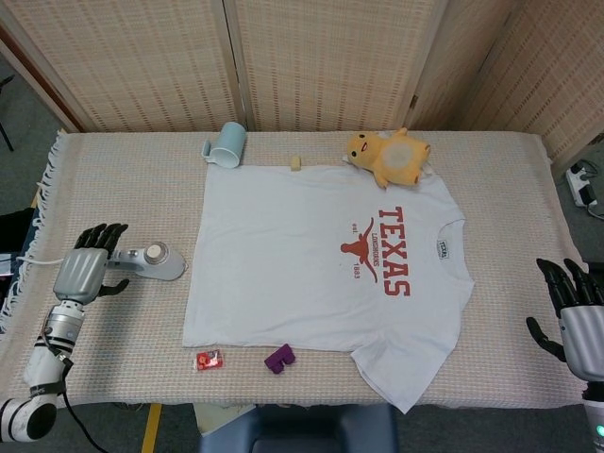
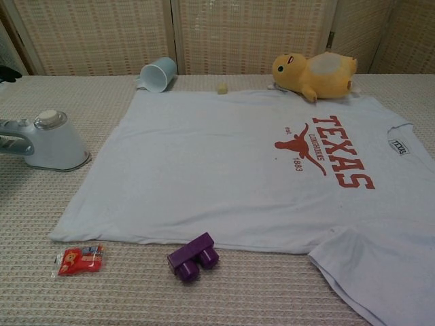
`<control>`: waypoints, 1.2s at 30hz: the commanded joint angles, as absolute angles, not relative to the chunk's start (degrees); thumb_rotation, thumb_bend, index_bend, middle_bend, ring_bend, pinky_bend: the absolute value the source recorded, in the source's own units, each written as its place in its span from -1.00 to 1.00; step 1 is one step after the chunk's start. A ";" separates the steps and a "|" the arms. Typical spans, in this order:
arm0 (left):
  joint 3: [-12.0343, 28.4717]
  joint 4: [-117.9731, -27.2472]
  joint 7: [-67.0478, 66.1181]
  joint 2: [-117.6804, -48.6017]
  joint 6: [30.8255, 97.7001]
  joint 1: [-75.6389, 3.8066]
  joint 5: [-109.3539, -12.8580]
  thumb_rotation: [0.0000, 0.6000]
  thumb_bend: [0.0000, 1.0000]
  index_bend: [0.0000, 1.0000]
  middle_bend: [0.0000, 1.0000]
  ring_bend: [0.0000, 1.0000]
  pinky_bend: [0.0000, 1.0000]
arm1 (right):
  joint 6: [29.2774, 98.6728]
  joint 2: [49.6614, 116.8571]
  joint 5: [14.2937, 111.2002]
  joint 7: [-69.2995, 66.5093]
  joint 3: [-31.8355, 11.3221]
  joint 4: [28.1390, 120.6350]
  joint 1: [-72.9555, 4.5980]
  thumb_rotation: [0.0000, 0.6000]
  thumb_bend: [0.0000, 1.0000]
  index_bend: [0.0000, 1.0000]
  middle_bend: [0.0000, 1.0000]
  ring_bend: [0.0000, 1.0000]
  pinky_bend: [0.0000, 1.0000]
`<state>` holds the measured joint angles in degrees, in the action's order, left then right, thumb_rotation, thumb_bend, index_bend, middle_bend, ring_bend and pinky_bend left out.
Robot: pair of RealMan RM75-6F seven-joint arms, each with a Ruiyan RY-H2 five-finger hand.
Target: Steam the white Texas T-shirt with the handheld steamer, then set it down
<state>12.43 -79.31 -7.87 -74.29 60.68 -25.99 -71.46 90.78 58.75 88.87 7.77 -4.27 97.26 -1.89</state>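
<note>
The white Texas T-shirt (image 1: 311,255) lies flat in the middle of the table, its red print toward the right; the chest view shows it too (image 2: 231,163). The white handheld steamer (image 1: 156,261) rests on its flat plate just left of the shirt, also seen in the chest view (image 2: 51,142). My left hand (image 1: 85,271) hovers over the steamer's handle end with fingers spread, holding nothing. My right hand (image 1: 578,319) is open at the table's right edge, apart from the shirt sleeve.
A pale blue mug (image 1: 226,143) lies tipped at the back, with a small beige block (image 1: 296,163) and a yellow plush toy (image 1: 389,156) along the shirt's far edge. A red packet (image 1: 209,360) and a purple brick (image 1: 279,358) sit near the front edge.
</note>
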 commanded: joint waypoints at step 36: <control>13.43 -42.63 2.52 -95.92 52.53 -37.24 -68.41 1.00 -0.27 0.30 0.35 0.03 -0.09 | 88.25 59.60 86.79 8.66 -4.20 97.88 -2.29 1.00 -0.48 -1.00 -0.74 -0.92 -0.68</control>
<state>13.60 -44.15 0.36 -94.61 51.78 -36.87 -67.18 88.24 59.59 86.80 8.66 -4.21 97.87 -2.28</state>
